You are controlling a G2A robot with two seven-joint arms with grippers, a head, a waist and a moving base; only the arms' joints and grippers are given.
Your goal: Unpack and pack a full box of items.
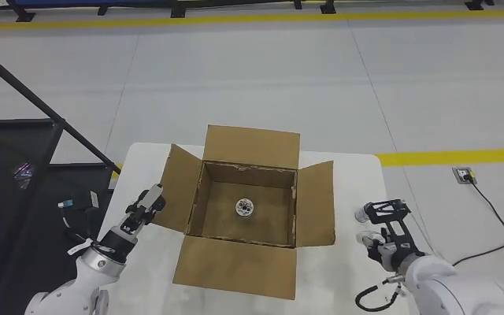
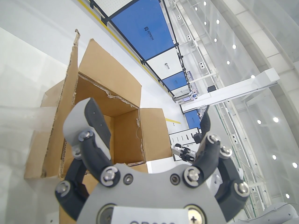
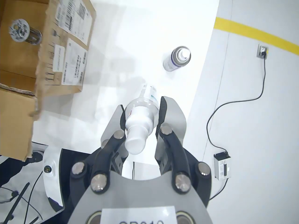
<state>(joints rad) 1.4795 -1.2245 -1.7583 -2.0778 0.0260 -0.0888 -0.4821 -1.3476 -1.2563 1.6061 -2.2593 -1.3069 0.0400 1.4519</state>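
Note:
An open cardboard box (image 1: 206,250) stands mid-table with all its flaps spread. On its floor stands a small grey round-topped part (image 1: 244,207), also seen in the right wrist view (image 3: 20,30). My right gripper (image 3: 140,114) is to the right of the box, shut on a clear bottle with a white cap (image 3: 138,122), held upright over the table. In the top view that gripper (image 1: 379,232) and bottle (image 1: 370,239) are near the table's right edge. My left gripper (image 2: 149,122) hangs open and empty beside the box's left flap (image 1: 175,189).
A small spray can (image 3: 176,59) stands on the white table (image 3: 140,24) just beyond the held bottle, near the right edge (image 1: 363,213). A black frame and cables lie off the table's left side (image 1: 47,189).

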